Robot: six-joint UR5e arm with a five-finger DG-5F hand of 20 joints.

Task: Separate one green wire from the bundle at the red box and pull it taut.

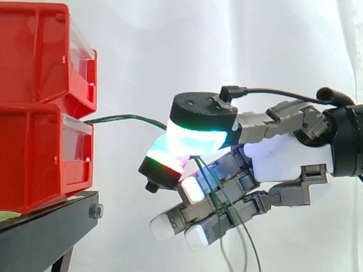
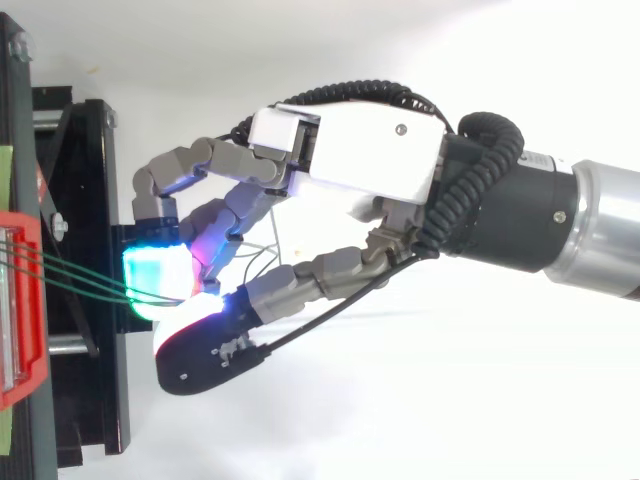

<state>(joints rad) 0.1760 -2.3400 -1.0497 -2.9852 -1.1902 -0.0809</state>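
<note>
Robot hand [image 1: 278, 154]: closed in a pinch. The thumb's cyan-glowing pad [image 1: 195, 139] presses against a red-and-green-glowing fingertip [image 1: 167, 161]. The other fingers are extended below, clear of the grip.
Green wires [image 2: 80, 277]: held in that pinch, near the front of the bins. In the top view several strands fan out from the box and converge at the pads, so a single wire is apparently not yet isolated.
Wire run: it leaves the gap between the upper red bin [image 1: 34, 56] and the lower red bin [image 1: 34, 164] and bows gently to the pinch. The bow suggests some slack.
Trailing lengths: these pass between the extended fingers and hang free.
Black stand [image 1: 45, 226]: carries the bins, which anchor the wires' near ends. A pull away from the bins would probably tension them.
</note>
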